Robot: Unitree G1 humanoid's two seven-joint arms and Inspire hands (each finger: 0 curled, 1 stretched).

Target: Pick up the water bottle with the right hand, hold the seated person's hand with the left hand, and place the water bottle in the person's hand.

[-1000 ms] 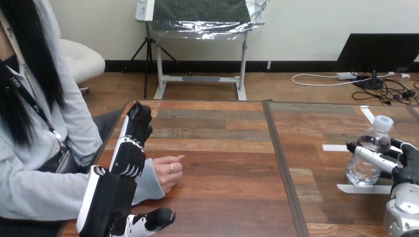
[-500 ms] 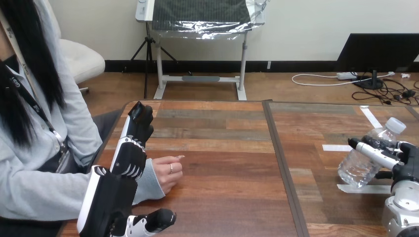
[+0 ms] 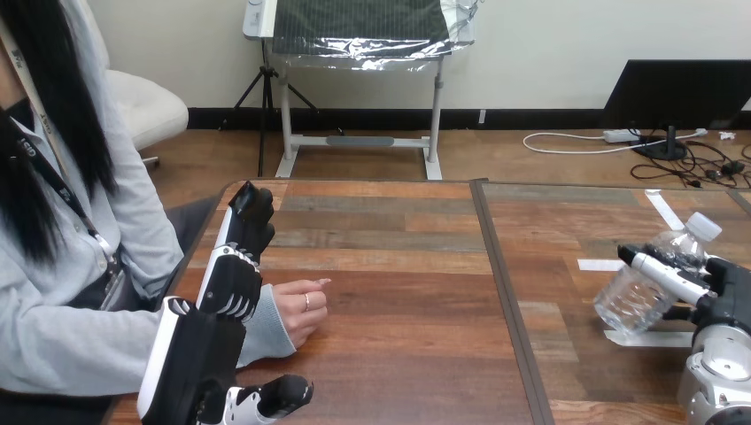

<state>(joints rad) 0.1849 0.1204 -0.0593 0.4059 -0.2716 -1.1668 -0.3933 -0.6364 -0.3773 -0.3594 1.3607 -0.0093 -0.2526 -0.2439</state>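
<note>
Fingers (image 3: 669, 274) of my right hand (image 3: 728, 290) are wrapped round the water bottle (image 3: 630, 305), well to the right of the dark seam (image 3: 505, 292) that runs down the surface (image 3: 398, 266). The bottle is tilted, its white cap (image 3: 705, 226) leaning away from the seam and its base nearest to it. I cannot tell whether the base touches the surface or hangs just above the white tape strip (image 3: 660, 337) below it. My right hand's far side is cut off by the frame edge. Well to the left of the seam, my left hand (image 3: 228, 283) lies with its fingers (image 3: 250, 212) straight and released, pointing up the surface, its thumb (image 3: 285, 390) low near the frame's bottom. It covers part of the grey sleeve (image 3: 266, 332), so I cannot make out whether it touches the wrist. The person's hand (image 3: 303, 310) rests loosely closed on the surface, just on the seam side of my left hand.
</note>
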